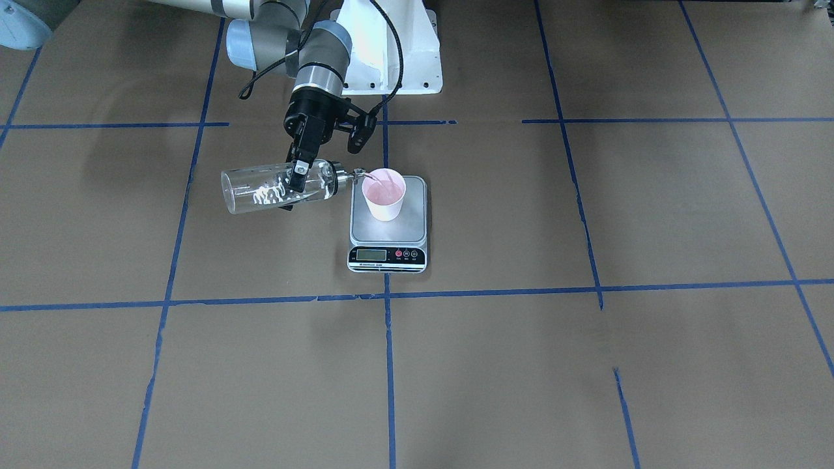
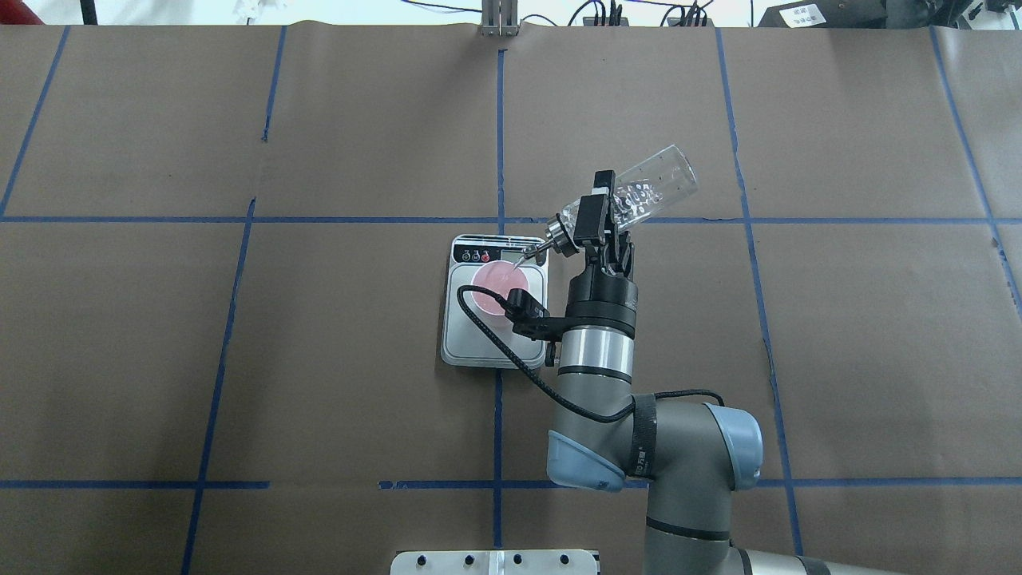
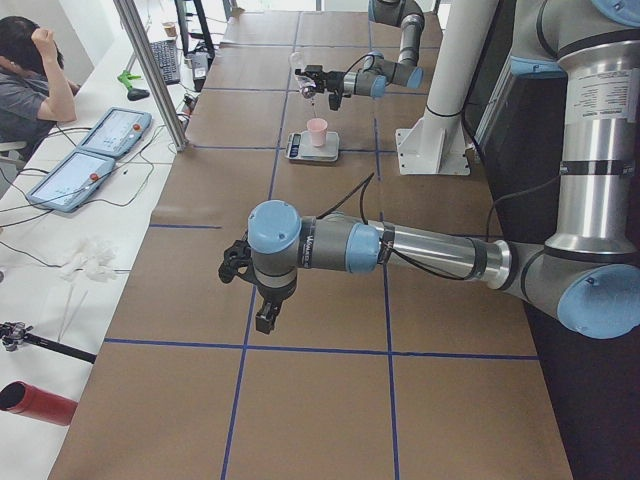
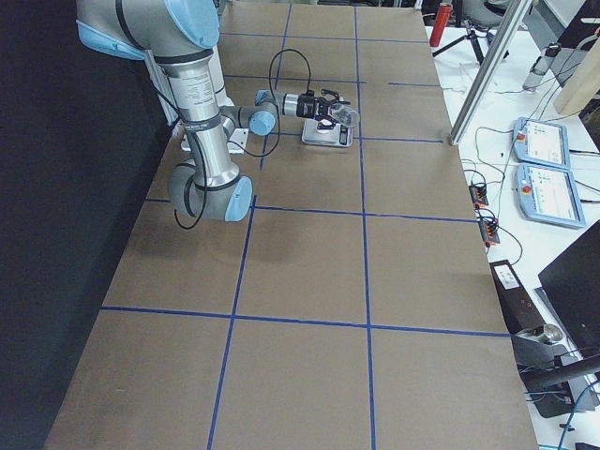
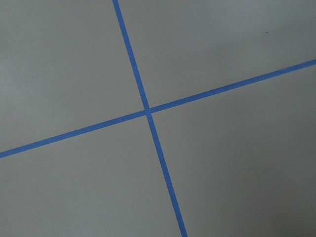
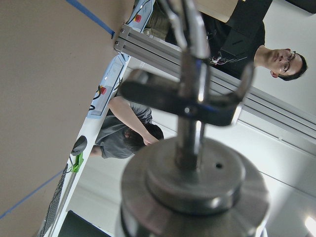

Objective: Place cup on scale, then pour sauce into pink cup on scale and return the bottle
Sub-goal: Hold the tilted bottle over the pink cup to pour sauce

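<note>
The pink cup (image 1: 384, 196) stands upright on the silver platform of the scale (image 1: 388, 229) near the table's middle. My right gripper (image 1: 296, 179) is shut on the clear glass bottle (image 1: 260, 189) and holds it tilted almost flat. The bottle's silver cap and spout (image 1: 355, 174) sit at the cup's rim. In the overhead view the bottle (image 2: 651, 185) slants down toward the cup (image 2: 497, 281) on the scale (image 2: 479, 345). The right wrist view shows the cap (image 6: 195, 182) close up. My left gripper (image 3: 265, 318) hangs over bare table, far from the scale; it is open.
The table is brown paper with blue tape lines (image 5: 148, 111). The white robot base (image 1: 391, 45) stands just behind the scale. Operators (image 3: 30, 80), tablets (image 3: 100, 150) and cables lie beyond the table's far edge.
</note>
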### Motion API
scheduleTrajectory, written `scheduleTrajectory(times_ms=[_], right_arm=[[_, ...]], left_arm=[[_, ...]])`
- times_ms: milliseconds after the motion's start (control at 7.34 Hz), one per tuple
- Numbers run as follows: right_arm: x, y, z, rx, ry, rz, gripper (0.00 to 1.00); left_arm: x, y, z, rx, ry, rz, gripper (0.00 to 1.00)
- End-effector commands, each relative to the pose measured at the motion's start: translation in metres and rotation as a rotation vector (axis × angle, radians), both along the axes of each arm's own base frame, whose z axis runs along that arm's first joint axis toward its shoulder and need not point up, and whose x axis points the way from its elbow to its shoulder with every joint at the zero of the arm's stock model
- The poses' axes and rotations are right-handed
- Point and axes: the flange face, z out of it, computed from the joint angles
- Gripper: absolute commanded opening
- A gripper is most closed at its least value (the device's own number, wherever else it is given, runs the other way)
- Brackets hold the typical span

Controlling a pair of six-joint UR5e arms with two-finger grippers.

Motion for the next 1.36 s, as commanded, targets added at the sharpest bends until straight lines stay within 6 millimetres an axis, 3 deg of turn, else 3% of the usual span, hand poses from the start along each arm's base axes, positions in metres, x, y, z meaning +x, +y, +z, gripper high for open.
scheduleTrajectory(times_ms=[0, 1225], right_arm=[[-0.0048, 0.003, 0.0058, 0.021, 0.037, 0.013, 0.0], [-0.0041, 0.003, 0.0061, 0.025, 0.053, 0.017, 0.0]], left_arm=[[0.0001, -0.0002, -0.0001, 0.0, 0.0, 0.0, 1.0], [0.0009, -0.0002, -0.0007, 0.0, 0.0, 0.002, 1.0]])
